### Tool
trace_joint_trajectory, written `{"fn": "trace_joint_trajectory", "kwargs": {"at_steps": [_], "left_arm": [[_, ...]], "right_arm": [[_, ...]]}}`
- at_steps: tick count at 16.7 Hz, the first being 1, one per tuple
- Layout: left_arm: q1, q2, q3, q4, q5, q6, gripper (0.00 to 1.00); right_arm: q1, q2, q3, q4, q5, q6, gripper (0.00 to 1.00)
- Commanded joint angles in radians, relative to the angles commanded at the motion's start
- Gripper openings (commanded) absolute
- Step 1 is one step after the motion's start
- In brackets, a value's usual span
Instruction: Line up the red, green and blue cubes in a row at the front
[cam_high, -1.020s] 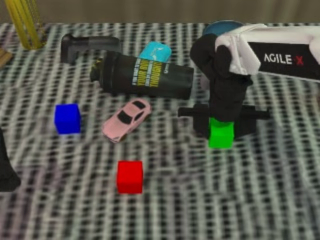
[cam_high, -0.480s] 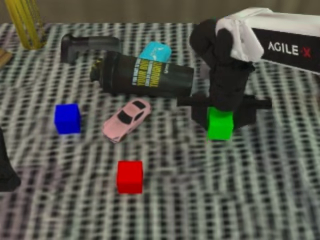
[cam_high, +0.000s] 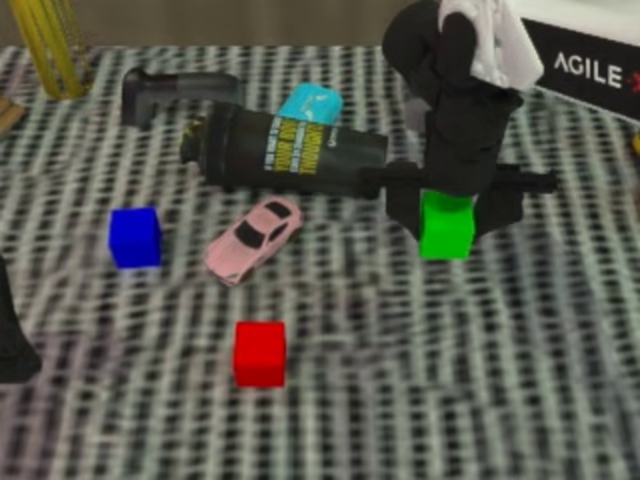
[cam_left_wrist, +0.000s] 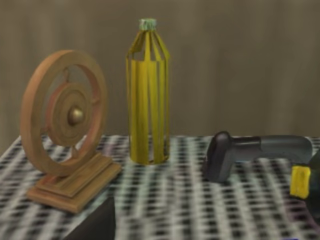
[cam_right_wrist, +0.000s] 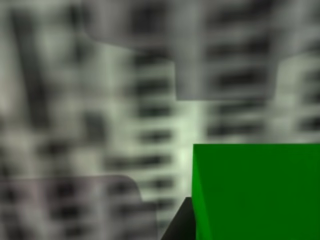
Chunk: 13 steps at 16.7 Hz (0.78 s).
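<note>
On the checked worktop (cam_high: 520, 400), toward its right edge, our right claw (cam_high: 447, 205) grips the green cube (cam_high: 446, 226): light, rigid, matte, best held by opposite flat faces.

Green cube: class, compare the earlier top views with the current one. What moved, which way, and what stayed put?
The right gripper, shut on the green cube, has carried it up the top view, toward the table's back, and a touch rightward. The red cube, blue cube, pink toy car and black bottle stayed put.
</note>
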Motion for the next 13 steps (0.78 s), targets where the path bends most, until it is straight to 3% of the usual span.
{"fn": "trace_joint_trajectory", "kwargs": {"at_steps": [3, 9, 13], "left_arm": [[0.0, 0.0, 0.0, 0.0, 0.0, 0.0, 1.0], [0.0, 0.0, 0.0, 0.0, 0.0, 0.0, 1.0], [0.0, 0.0, 0.0, 0.0, 0.0, 0.0, 1.0]], "right_arm": [[0.041, -0.023, -0.017, 0.002, -0.002, 0.035, 0.0], [0.269, -0.128, -0.121, 0.0, 0.002, 0.211, 0.0], [0.298, -0.143, -0.141, -0.002, 0.002, 0.239, 0.0]]}}
